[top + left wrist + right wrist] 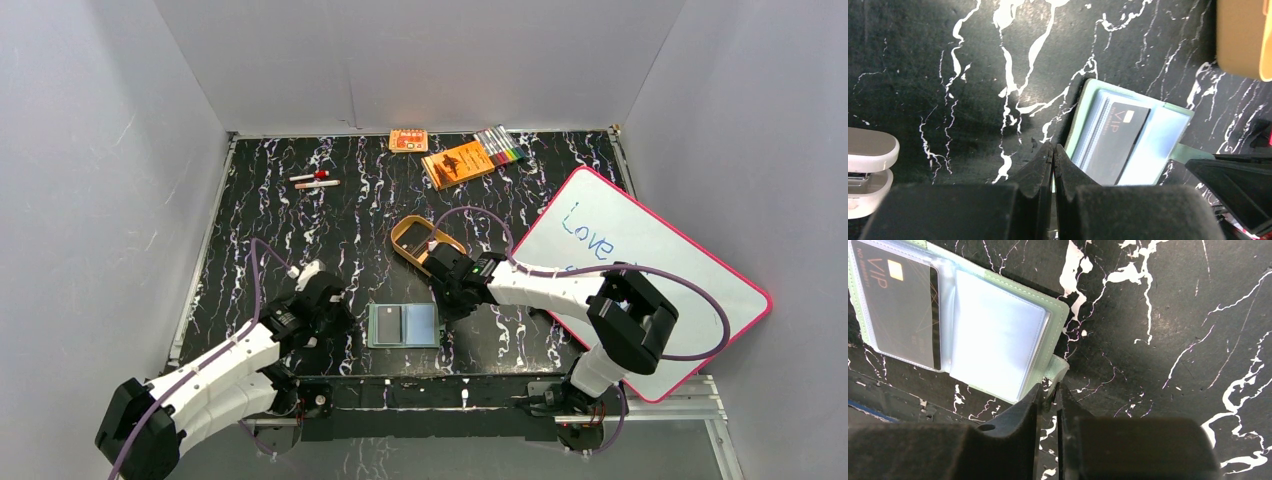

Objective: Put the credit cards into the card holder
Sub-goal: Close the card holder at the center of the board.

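while the holder lies open, one card shows in its pocket

though the top view gives the whole table (300,230), the card holder (403,324) is small there, and its right end is just beside the right gripper (447,300). it lies spread flat close to the table's near edge, about midway between the two arm bases. up close it is sage green outside, with pale blue-grey clear pockets inside. a dark credit card (898,305) sits in the left pocket, with a gold chip and the word "vip"; the smaller print under that is too fine to read. the right pocket shows only its pale lining. in the left wrist view the holder's near end is cut off behind the fingers.

the right gripper's jaws are drawn in to a thin slit, pinching the green snap tab (1058,371) that sticks out from the holder's edge. the left gripper (1053,146) is pressed together with nothing between the jaws, low over the table just beside the holder's left edge.

a tan oval tray (425,240) lies near the table's middle. a white object (868,170) is cut off at the left wrist view's edge and cannot be identified.
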Robot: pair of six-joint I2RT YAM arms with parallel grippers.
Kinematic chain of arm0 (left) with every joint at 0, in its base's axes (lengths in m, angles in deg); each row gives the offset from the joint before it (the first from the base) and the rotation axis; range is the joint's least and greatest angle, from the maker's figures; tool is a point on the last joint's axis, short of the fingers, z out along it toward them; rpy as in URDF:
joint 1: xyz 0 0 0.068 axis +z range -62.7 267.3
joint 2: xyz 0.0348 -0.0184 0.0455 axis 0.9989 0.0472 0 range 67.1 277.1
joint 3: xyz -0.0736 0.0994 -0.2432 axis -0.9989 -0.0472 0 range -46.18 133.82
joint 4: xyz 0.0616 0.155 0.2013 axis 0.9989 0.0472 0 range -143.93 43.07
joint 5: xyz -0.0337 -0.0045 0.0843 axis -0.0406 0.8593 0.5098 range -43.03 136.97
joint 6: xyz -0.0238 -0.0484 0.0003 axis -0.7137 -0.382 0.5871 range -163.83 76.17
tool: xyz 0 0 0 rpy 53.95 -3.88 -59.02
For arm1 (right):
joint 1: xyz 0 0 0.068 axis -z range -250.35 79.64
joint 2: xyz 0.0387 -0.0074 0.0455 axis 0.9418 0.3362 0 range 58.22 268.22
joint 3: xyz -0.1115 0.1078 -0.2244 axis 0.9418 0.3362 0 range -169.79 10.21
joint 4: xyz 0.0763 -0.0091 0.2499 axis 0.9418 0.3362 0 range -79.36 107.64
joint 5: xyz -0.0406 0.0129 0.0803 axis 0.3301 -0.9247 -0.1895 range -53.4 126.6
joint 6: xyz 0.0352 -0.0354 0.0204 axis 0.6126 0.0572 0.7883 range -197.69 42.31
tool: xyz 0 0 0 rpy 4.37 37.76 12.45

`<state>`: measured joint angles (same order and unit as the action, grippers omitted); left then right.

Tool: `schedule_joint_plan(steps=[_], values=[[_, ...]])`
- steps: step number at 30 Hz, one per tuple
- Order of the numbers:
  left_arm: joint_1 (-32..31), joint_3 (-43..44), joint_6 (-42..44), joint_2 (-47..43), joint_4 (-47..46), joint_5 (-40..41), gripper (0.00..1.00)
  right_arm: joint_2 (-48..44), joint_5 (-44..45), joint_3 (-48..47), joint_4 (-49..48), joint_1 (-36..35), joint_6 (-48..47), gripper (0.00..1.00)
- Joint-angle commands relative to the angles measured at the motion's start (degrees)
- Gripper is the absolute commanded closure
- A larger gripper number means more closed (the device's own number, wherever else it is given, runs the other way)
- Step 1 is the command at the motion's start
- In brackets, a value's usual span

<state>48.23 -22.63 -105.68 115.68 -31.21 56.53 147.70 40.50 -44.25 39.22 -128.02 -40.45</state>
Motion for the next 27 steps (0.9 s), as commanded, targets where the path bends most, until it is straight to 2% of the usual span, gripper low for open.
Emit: schedule_joint_plan(steps=[1, 5, 7, 14, 19, 27], values=[[0.3, -1.3, -0.7, -0.2, 0.0, -0.2, 0.99, 0.3, 1.8, 0.6, -1.4, -0.1, -0.4, 0.80], [0.2, -2.1, -1.9, 1.5, 0.5, 1.6, 1.00, -1.1, 3.7, 0.4, -0.7, 0.1, -1.1, 0.96], [0.2, -2.8, -2.8, 2.2, 0.4, 2.4, 1.00, -3.0, 4.3, 0.2, -0.8, 0.1, -2.1, 1.00], [0.3, -5.0, -1.9, 6.4, -6.2, -1.2, 1.00, -11.9, 3.2, -1.5, -1.1, 0.0, -7.5, 1.00], [0.2, -5.9, -0.8, 10.2, -13.6, -6.2, 1.00, -16.0, -5.8, -2.4, -7.0, 0.0, -11.7, 1.00], [0.2, -5.0, 0.0, 14.6, -19.8, -9.6, 1.00, -13.7, -19.0, -0.2, -20.1, 0.0, -9.6, 1.00]])
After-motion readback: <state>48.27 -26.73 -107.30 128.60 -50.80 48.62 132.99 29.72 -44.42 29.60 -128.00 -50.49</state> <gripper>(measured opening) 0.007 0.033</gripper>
